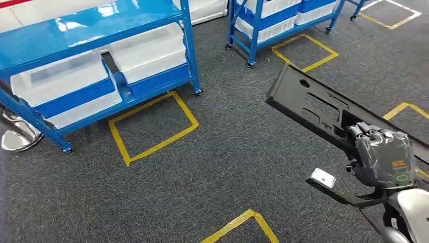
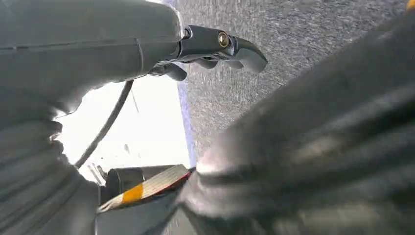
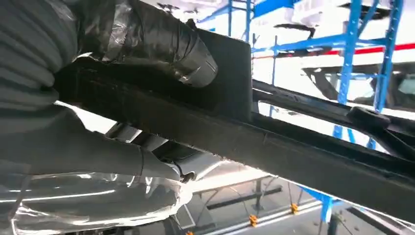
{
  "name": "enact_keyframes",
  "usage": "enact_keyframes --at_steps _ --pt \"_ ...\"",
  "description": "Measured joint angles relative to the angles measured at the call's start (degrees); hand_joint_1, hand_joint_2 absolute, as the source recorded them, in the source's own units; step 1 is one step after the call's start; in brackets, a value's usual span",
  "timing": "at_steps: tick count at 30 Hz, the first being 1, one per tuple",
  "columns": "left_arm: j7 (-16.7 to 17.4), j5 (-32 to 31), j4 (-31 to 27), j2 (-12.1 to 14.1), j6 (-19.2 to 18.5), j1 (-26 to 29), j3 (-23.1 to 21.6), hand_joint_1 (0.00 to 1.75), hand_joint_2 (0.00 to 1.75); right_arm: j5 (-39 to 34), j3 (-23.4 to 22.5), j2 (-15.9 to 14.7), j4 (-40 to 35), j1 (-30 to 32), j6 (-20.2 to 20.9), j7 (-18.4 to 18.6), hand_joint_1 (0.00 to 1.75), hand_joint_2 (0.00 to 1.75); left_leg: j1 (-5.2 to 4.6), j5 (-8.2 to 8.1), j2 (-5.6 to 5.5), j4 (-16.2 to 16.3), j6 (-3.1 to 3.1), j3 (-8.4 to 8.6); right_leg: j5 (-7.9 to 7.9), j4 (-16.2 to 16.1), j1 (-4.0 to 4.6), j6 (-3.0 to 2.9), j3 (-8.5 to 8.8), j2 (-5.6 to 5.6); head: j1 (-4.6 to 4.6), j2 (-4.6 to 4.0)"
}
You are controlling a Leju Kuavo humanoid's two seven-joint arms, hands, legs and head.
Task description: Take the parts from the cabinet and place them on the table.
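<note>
Black slotted plastic part | gripped: right hand | left hand unclear

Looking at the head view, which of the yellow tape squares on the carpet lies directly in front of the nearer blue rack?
The full yellow square outlined beside the front wheels of the nearer blue rack; the others lie by the far rack or are cut off at the picture's edges.
</note>
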Motion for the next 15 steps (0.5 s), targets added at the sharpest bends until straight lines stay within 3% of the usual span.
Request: enact_keyframes --at_steps 1,2,3,5,7,8,9,10,12,13,14,15 --pt "-0.3 0.1 0.0 0.0 0.1 0.1 0.0 0.0 1.75 0.0 0.0 0.0 0.0 0.0 -0.2 0.3 1.75 1.75 0.05 2.8 -0.67 -5.3 0.24 2.69 0.08 0.1 -0.01 0.13 0.02 0.81 0.0 0.0" --pt "-0.6 0.2 0.0 0.0 0.2 0.2 -0.1 0.0 1.75 0.0 0.0 0.0 -0.2 0.0 -0.3 0.6 1.75 1.75 0.15 4.96 -2.73 -10.3 0.61 5.14 0.19 0.1 -0.06 0.3 0.02 1.51 0.0 0.0" --pt "-1.0 0.2 0.0 0.1 0.4 0.5 -0.1 0.0 1.75 0.0 0.0 0.0 -0.4 0.1 -0.3 0.8 1.75 1.75 0.21 4.16 -5.64 -11.9 0.85 5.77 0.44 0.1 0.07 0.74 -0.3 2.1 0.04 0.0" --pt "-2.0 0.2 0.0 0.1 0.5 0.5 -0.3 0.0 1.75 0.0 0.0 0.1 -0.7 0.1 -0.3 1.1 1.75 1.75 0.03 4.36 -4.55 -12.6 0.8 5.8 1.09 -0.1 -0.34 1.7 -0.88 3.41 0.0 0.0" --pt "-2.8 0.3 0.0 0.2 0.7 0.5 -0.5 0.0 1.75 0.1 0.0 0.1 -0.9 0.2 -0.1 1.4 1.75 1.75 0.01 5.01 -3.11 -13.1 1.44 6.06 1.93 -0.9 -0.27 2.87 -1.04 5.08 0.0 0.0" --pt "-3.1 0.4 0.0 0.2 0.9 0.3 -0.6 0.0 1.75 0.3 0.0 0.1 -1.0 0.3 0.1 1.5 1.75 1.75 0.41 5.76 -2.14 -14.0 1.99 6.2 1.58 -0.2 -0.42 2.6 -1.21 2.09 0.02 0.0" --pt "-3.3 0.4 0.0 0.2 1.1 0.4 -0.9 0.0 1.75 0.3 0.0 0.0 -1.2 -0.3 0.3 1.6 1.75 1.75 0.23 6.03 -1.36 -14.4 2.46 6.22 -0.02 1.2 0.25 2.48 -2.07 -1.14 0.15 0.0" --pt "-3.5 0.4 0.0 0.2 1.1 0.4 -1.0 0.0 1.75 0.4 0.0 0.2 -1.2 -0.4 0.4 1.7 1.75 1.75 0.1 6.13 -0.67 -14.4 2.76 6.01 -2.39 4.6 0.1 2.51 -3.66 -2.42 0.09 0.0" --pt "-3.7 0.6 0.0 0.2 1.2 0.6 -1.1 0.0 1.75 0.5 0.0 0.2 -1.4 -0.4 0.7 1.8 1.75 1.75 -0.11 6.18 0.89 -14.3 2.89 5.64 -6.39 13.2 0.02 2.77 -7.24 -2.79 0.26 0.0" --pt "-4.0 0.6 0.0 0.2 1.2 0.6 -1.3 0.0 1.75 0.4 0.0 0.1 -1.4 -0.3 0.8 2.1 1.75 1.75 -0.16 6.19 1.85 -14.2 2.88 5.47 -6.96 16.1 0.0 2.94 -8.24 -2.81 0.24 0.0" --pt "-4.1 0.5 0.0 0.2 1.2 0.7 -1.4 0.0 1.75 0.0 0.0 0.0 -1.5 -0.2 0.8 2.3 1.75 1.75 -0.16 6.17 2.65 -14.0 2.87 5.4 -6.18 15.5 0.0 3.03 -7.58 -2.83 0.26 0.0" --pt "-4.1 0.2 0.0 0.2 1.3 0.6 -1.6 0.0 1.75 -0.9 -0.1 -0.6 -1.8 0.1 0.7 2.2 1.75 1.75 -0.15 6.07 3.34 -13.8 2.8 5.3 -4.57 12.7 -0.03 3.09 -5.75 -3.11 0.26 0.0"
